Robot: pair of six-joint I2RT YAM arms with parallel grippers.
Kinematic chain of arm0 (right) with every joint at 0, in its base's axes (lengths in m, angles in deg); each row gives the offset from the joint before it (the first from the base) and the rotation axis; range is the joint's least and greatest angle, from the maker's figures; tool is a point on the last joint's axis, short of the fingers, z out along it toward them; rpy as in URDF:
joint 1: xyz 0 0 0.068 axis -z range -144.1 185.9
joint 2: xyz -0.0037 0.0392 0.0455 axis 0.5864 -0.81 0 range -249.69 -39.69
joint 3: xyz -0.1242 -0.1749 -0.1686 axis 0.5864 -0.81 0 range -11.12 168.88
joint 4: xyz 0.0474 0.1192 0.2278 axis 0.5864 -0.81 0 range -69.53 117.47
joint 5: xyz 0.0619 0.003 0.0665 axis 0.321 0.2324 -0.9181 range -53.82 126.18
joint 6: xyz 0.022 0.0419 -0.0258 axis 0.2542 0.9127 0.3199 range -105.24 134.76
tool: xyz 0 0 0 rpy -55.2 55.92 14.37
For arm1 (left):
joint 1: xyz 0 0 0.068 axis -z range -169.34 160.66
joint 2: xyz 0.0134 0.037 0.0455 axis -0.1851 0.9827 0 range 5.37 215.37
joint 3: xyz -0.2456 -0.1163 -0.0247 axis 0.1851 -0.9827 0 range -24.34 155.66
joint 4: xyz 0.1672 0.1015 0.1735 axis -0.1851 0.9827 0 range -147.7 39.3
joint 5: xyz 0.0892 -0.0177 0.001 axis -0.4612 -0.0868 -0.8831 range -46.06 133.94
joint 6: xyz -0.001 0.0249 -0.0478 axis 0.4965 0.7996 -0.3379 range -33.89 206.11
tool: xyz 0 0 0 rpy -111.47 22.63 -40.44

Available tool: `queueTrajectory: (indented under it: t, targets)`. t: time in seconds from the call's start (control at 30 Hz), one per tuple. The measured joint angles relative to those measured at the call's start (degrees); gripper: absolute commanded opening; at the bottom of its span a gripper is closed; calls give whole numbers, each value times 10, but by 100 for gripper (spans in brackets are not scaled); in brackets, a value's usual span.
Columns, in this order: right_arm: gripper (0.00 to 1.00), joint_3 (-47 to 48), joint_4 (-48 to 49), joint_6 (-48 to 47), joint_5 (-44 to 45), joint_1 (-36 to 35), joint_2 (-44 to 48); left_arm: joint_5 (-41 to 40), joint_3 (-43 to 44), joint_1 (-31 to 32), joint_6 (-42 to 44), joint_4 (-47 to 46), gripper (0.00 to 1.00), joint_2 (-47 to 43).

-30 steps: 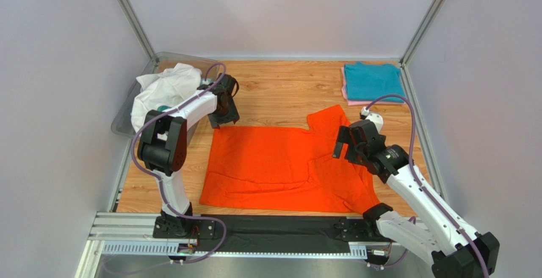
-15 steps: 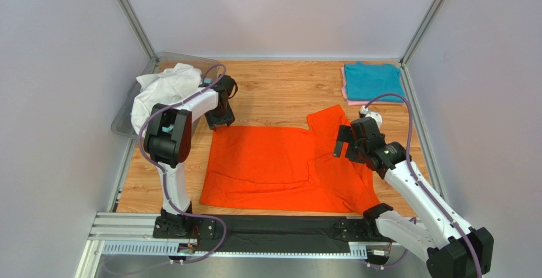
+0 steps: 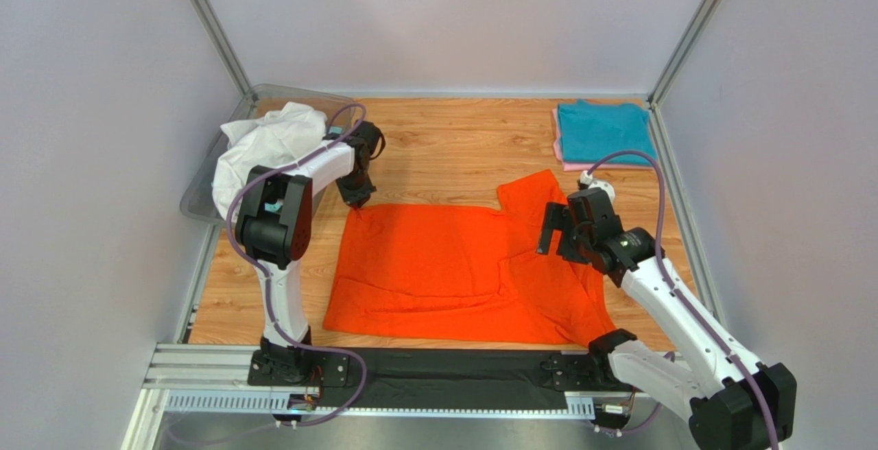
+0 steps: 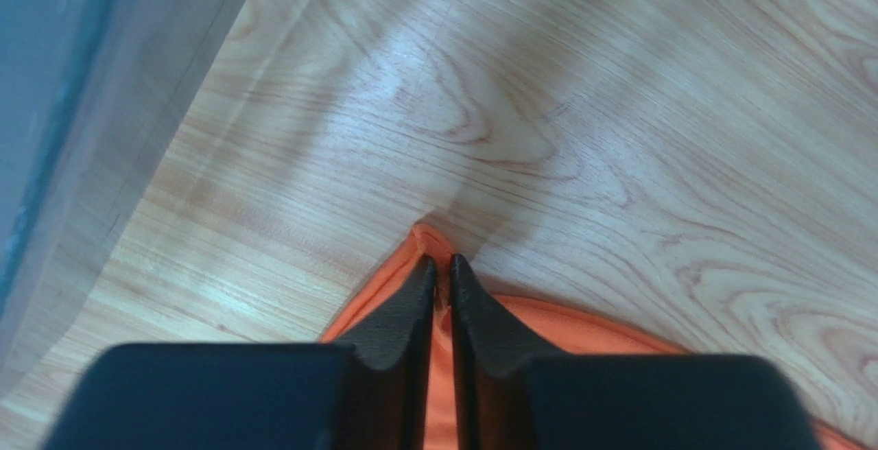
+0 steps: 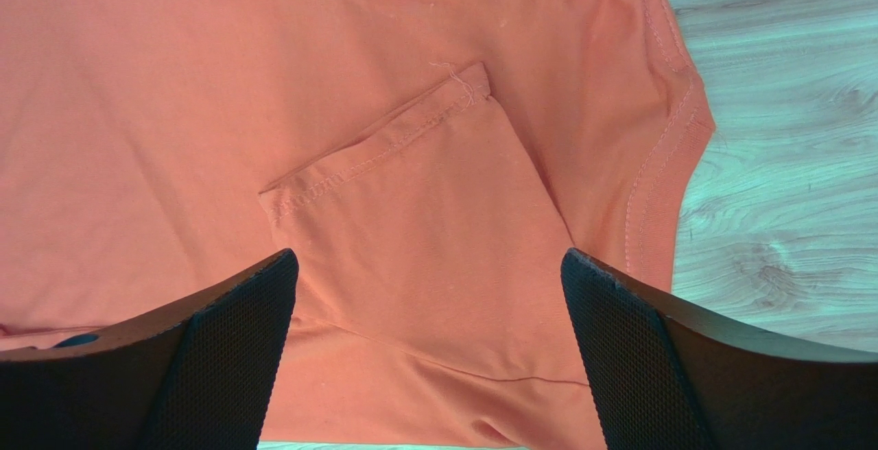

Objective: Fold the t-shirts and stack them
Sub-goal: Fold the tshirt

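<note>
The orange t-shirt [image 3: 443, 265] lies spread flat on the table [image 3: 464, 152], between the two arms. Its near edge runs close to the arm bases. It is thin, soft cloth: light, limp, with no stiffness of its own. It will sag and drape from any point that is lifted. It is likely to drag on the wood rather than slide freely. Corners and stitched hems are the best places to take hold, since a pinch there gathers one layer cleanly.

The right hand [image 5: 428, 265] hovers over the right part of the shirt with its fingers spread wide and nothing held. Directly below it, one sleeve [image 5: 412, 193] lies folded in over the body of the shirt. The hand is above the cloth and apart from it.

Farther back, the left hand [image 4: 440, 265] is down at the far left corner of the shirt. Its fingers are pinched together on that corner, with a small tip of orange cloth showing beyond them.

Beyond the left hand, a white t-shirt [image 3: 263, 146] is heaped in a clear bin [image 3: 196, 203]. At the far right corner, a folded teal t-shirt [image 3: 603, 131] rests on a pink t-shirt [image 3: 558, 149].
</note>
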Motion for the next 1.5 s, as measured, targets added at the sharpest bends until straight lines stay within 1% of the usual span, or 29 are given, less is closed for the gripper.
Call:
queueTrajectory:
  t: [0.03,0.3,0.47,0.63,0.73,0.83,0.87,0.97,1.07,1.17,1.33,1.47,1.5]
  targets:
    - [100,0,1,0,-2,0,-1,0,0,0,0,2,0,0]
    - [100,9,3,-2,-1,0,-34,12,-16,0,4,-5,0,-12]
    - [100,78,7,-2,8,10,-95,45,-56,-2,16,-27,0,-42]
    - [99,176,33,-6,14,50,-207,73,-97,-2,30,-59,0,-76]
    - [94,243,45,-10,14,77,-298,80,-119,-2,38,-73,0,-96]
    - [91,331,50,-23,14,98,-406,80,-132,-2,44,-82,0,-118]
    - [86,359,48,-28,14,101,-436,80,-134,-2,47,-85,0,-124]
    - [84,460,48,-46,13,106,-541,80,-135,-2,53,-95,0,-135]
    - [84,537,44,-58,15,106,-618,82,-136,-2,57,-102,0,-136]
    - [84,581,34,-69,21,105,-672,87,-136,-2,61,-104,0,-136]
    - [84,621,15,-82,37,105,-739,95,-136,-2,68,-106,0,-136]
    - [84,636,8,-85,45,105,-766,96,-137,-2,71,-107,0,-136]
    - [81,638,7,-86,45,105,-766,96,-138,-2,71,-108,0,-136]
